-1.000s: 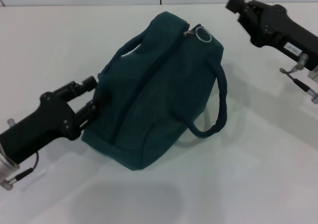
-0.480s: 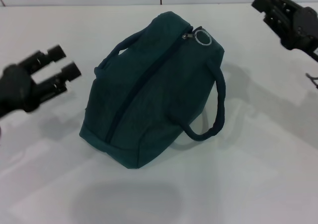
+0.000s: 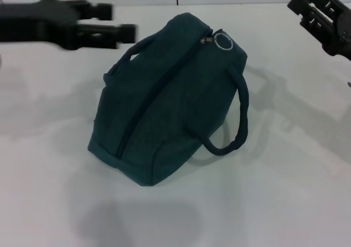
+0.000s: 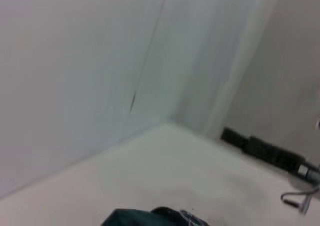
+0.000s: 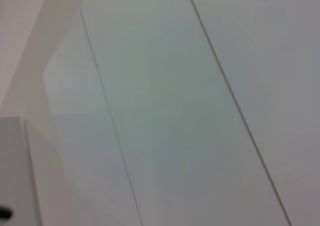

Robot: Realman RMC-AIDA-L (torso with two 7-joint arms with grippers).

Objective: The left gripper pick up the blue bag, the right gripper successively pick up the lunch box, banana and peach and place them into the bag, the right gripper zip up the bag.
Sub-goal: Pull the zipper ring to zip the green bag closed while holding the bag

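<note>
Blue bag (image 3: 170, 99): zipped, on the white table (image 3: 285, 192), between my arms, untouched.
My left gripper (image 3: 122, 21): raised at far left, fingers apart, empty.
My right gripper (image 3: 303, 5): far right, fingers slightly apart, empty.

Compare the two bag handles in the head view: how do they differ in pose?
On the blue bag, the right-side handle hangs loose off the bag's side in a long open loop reaching down toward the table. The left-side handle lies close against the fabric, with only a short arc showing. Both are the same dark teal padded strap.
</note>
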